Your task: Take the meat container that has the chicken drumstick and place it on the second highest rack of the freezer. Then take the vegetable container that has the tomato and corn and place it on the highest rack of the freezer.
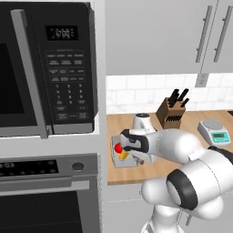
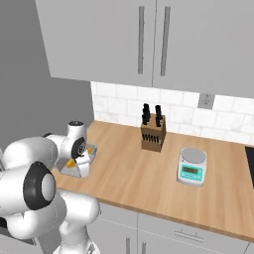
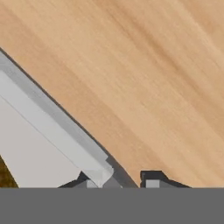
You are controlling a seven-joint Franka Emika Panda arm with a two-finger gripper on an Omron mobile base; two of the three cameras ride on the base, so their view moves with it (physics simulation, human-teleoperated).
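The vegetable container (image 1: 119, 157) sits at the table's (image 1: 191, 150) left end near the front edge, its long axis running front to back. Inside lie the tomato (image 1: 118, 148) and the corn (image 1: 123, 155). The tool (image 3: 122, 181) stands narrowly spread, its fingertips (image 3: 151, 179) straddling the container's rim corner.

Bare wooden counter (image 2: 129, 168) lies open to the right of the pincer (image 3: 120, 181). Farther right stand a knife block (image 2: 152, 130) and a scale (image 2: 191, 166); a grey cabinet wall (image 1: 101, 91) crowds its left.
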